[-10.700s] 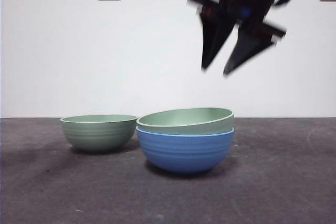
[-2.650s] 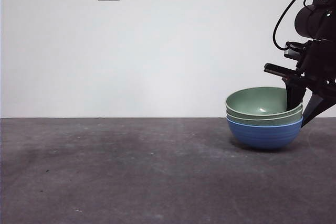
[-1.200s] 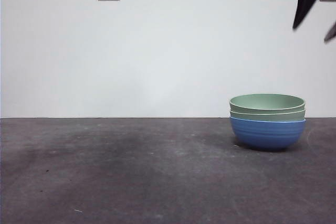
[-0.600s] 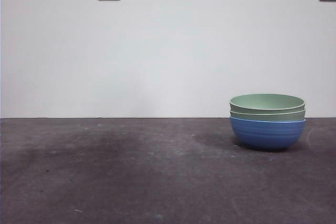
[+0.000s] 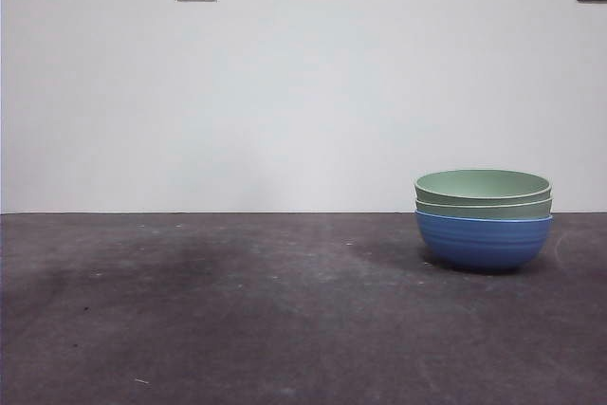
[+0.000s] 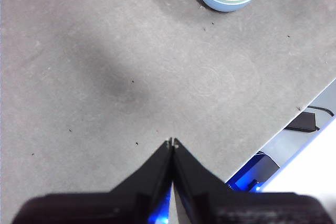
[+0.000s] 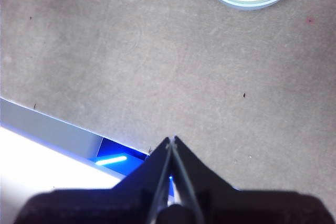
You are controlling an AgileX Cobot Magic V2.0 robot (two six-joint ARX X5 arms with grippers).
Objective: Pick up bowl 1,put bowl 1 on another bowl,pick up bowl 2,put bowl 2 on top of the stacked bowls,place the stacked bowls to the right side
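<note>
Pale green ribbed bowls nested in the larger blue ribbed bowl, the stacked bowls (image 5: 483, 218) rest at the grey table's (image 5: 237, 310) right side, apparently delivered, since left gripper (image 6: 171, 142) and right gripper (image 7: 171, 140) hover well apart, jaws pressed together, empty.

Both arms wait clear of the table (image 5: 285, 310) surface, and neither shows in the front view. The left claw (image 6: 171, 142) hangs high above the table near its edge, its two black jaws pressed together so the tips meet in a single point, nothing between them. The right claw (image 7: 171, 140) hangs likewise high above the table near the same edge, jaws closed tip to tip and empty. Each wrist points its claw slantwise down at the table. A blue light glows beyond the table's edge
</note>
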